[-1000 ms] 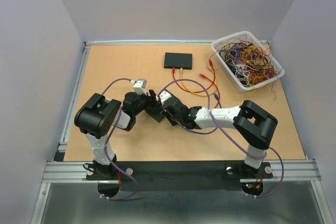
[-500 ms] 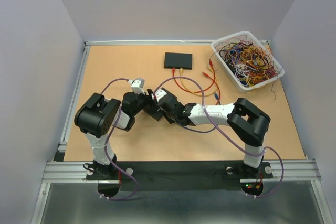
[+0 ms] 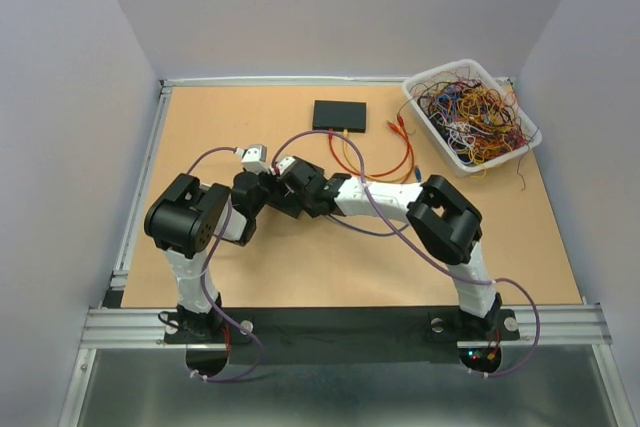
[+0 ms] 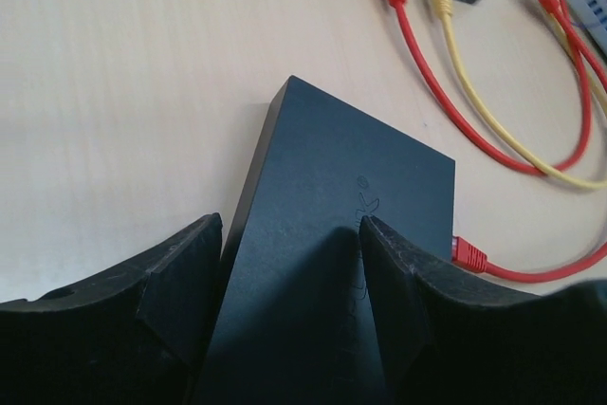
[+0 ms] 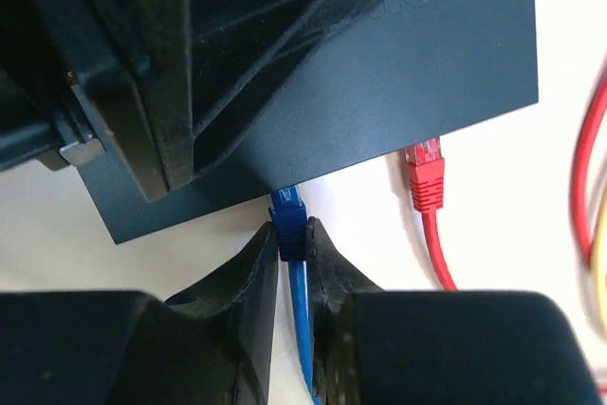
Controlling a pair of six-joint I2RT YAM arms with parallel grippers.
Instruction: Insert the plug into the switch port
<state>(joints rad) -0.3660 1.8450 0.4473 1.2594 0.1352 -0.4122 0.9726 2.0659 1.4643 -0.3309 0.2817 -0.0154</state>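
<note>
A black switch (image 4: 341, 234) is held tilted between my left gripper's (image 4: 289, 225) fingers, which are shut on it. In the top view the switch (image 3: 284, 199) sits between my left gripper (image 3: 266, 190) and my right gripper (image 3: 298, 190). My right gripper (image 5: 292, 234) is shut on a blue plug (image 5: 289, 217). The plug's tip touches the switch's port edge (image 5: 379, 92); how deep it sits is hidden. A red plug (image 5: 425, 173) is at the same edge, to the right.
A second black switch (image 3: 340, 115) lies at the far middle of the table with red and yellow cables (image 3: 375, 162) plugged in. A white bin (image 3: 470, 112) full of tangled cables stands at the far right. Purple arm cables loop over the table.
Both grippers moved left and slightly away with the switch and plug. The right arm stretched further left, bringing the blue plug up to the switch's edge.
</note>
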